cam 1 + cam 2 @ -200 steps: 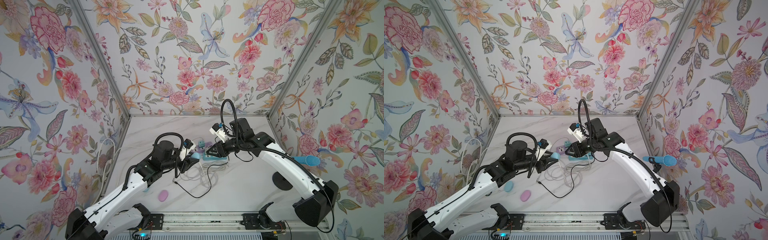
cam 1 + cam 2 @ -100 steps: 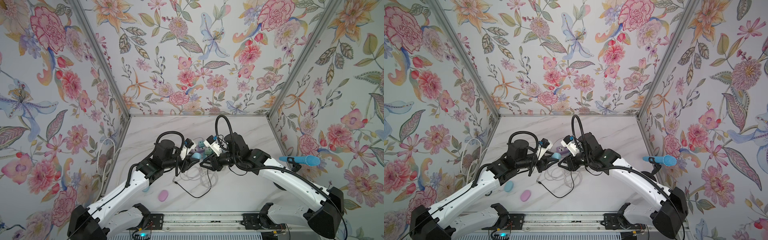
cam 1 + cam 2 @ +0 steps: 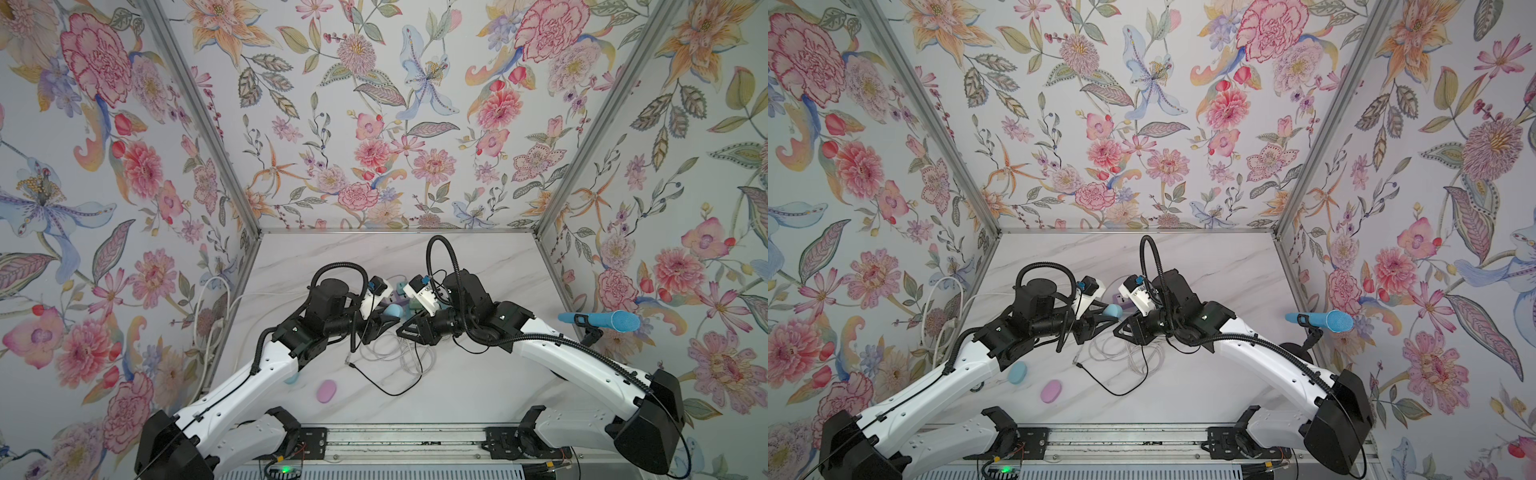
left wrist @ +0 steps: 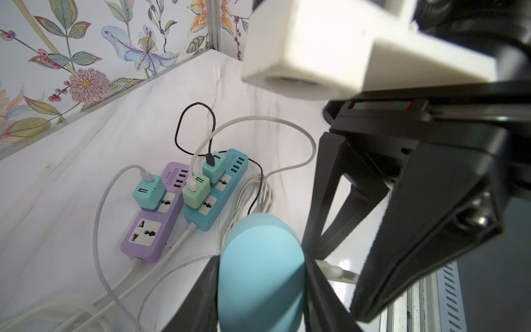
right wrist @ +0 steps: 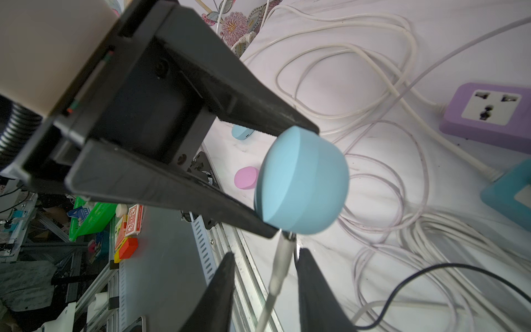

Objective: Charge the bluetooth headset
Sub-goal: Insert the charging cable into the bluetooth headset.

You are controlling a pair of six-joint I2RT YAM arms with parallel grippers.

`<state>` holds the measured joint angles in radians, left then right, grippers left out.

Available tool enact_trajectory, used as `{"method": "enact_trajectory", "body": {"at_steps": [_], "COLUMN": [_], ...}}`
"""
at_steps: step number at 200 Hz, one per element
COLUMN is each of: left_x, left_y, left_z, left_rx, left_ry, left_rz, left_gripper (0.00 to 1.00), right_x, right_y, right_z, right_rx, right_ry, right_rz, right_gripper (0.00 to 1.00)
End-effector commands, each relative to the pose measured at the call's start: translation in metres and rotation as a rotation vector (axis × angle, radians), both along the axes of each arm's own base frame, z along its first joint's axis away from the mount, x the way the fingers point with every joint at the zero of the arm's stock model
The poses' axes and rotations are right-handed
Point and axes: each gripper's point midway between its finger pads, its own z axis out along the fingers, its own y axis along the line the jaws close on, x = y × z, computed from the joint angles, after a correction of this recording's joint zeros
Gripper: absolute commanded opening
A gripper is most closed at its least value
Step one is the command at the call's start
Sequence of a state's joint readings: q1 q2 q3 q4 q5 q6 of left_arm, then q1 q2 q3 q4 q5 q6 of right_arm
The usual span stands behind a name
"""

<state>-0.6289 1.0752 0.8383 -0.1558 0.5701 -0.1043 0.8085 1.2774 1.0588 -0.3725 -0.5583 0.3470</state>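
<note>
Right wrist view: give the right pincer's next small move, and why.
Probably close the right pincer onto the white plug: it stands between the jaws with a gap, its tip at the blue headset case held by the left pincer.

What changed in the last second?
The right hand swung from over the power strips toward the left hand, and its jaws narrowed around a white plug whose tip now sits right at the blue case. Whether it actually grips the plug is unclear. Unchanged: the left hand stays clamped on the blue case, and the pink case has not moved.
</note>
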Motion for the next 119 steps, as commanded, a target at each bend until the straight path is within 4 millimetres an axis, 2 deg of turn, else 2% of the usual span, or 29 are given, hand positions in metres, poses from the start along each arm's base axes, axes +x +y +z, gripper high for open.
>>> {"method": "enact_trajectory", "body": {"at_steps": [1, 73, 119], "left_x": [0.003, -0.006, -0.016], "left_y": [0.000, -0.003, 0.003], "left_z": [0.018, 0.016, 0.014], "left_rx": [-0.028, -0.013, 0.033], "left_ry": [-0.038, -0.021, -0.025], "left_rz": [-0.012, -0.070, -0.100], "left_gripper": [0.00, 0.00, 0.00], "right_x": [0.000, 0.010, 0.024], "right_y": [0.000, 0.003, -0.002], "right_z": [-0.005, -0.011, 0.006], "right_rx": [-0.003, -0.018, 0.049], "right_ry": [0.006, 0.010, 0.054], "right_rz": [-0.007, -0.029, -0.003], "right_gripper": [0.27, 0.00, 0.00]}}
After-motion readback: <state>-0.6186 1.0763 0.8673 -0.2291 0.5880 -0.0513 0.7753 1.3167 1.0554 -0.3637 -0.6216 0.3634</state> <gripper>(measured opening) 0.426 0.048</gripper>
